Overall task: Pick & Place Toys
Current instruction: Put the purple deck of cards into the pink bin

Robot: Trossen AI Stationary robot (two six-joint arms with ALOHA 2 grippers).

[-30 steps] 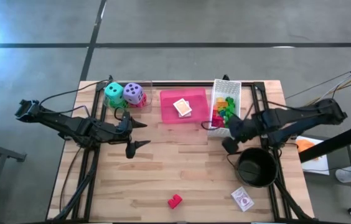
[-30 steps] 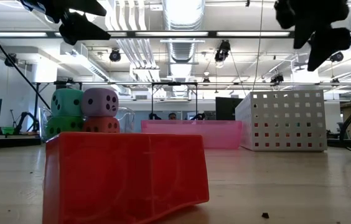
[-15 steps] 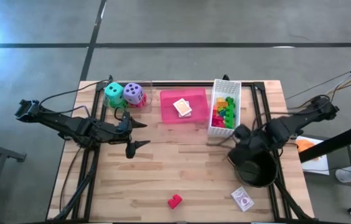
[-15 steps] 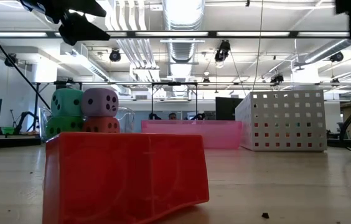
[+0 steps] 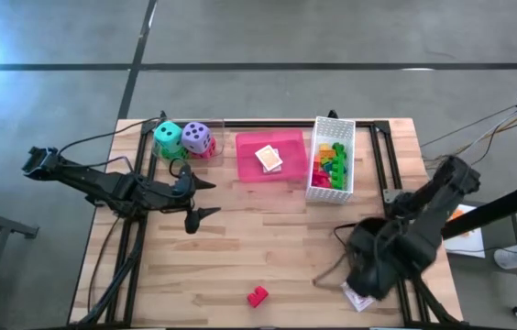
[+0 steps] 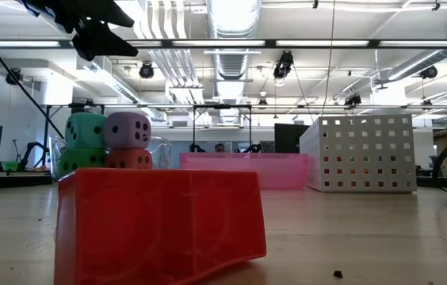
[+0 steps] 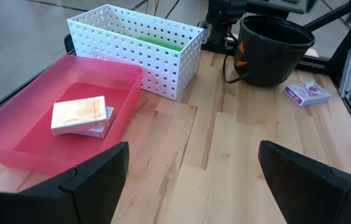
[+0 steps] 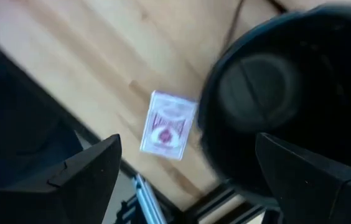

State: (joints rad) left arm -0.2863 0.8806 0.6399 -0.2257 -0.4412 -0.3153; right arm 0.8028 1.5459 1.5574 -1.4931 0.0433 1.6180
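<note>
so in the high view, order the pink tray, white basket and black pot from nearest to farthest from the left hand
1. Pink tray: just right of the open left hand, toward the table's far edge.
2. White basket: beyond the tray, farther right.
3. Black pot: farthest, at the table's right side, partly under the right arm.

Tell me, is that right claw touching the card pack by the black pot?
Apart. The right wrist view shows the card pack lying on bare wood, well clear of both open fingers of the right gripper.
</note>
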